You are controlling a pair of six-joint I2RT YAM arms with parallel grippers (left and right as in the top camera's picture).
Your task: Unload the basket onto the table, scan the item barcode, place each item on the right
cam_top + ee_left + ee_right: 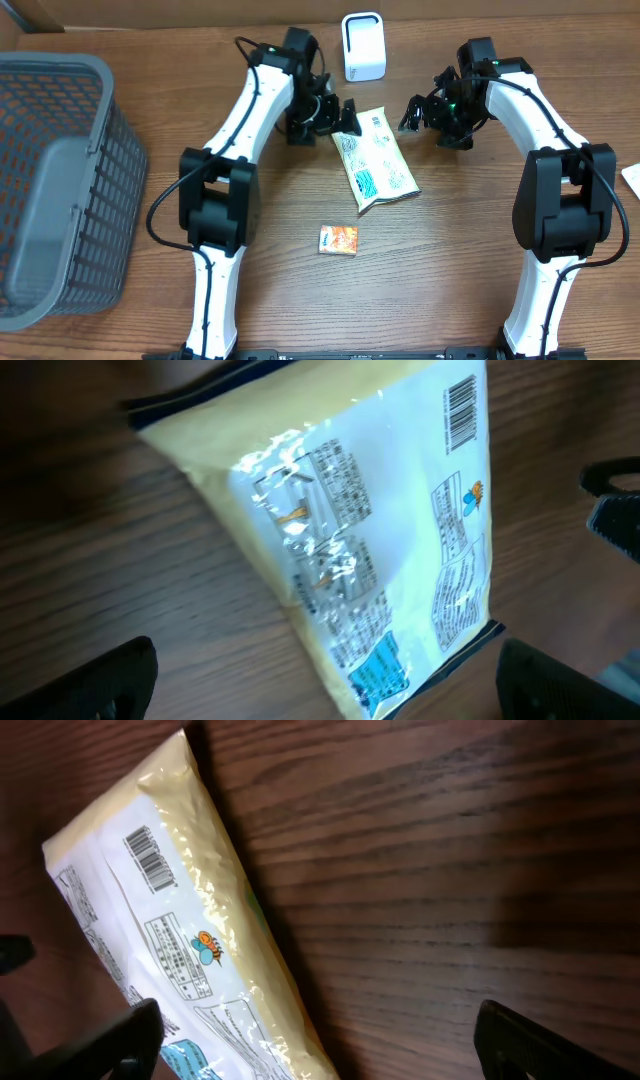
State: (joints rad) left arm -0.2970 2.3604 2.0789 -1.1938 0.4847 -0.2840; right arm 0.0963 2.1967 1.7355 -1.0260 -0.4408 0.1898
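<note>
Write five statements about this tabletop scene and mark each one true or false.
1. The snack bag lies flat on the table. True.
2. The left gripper is shut on the bag. False: its jaws stand open beside the bag's far end and hold nothing.
3. The small orange packet lies on top of the bag. False: it lies on the table apart from the bag, nearer the arm bases.
4. A barcode shows on the bag's upturned face. True.
5. The white scanner stands upright beyond the bag, near the table's far edge. True.
</note>
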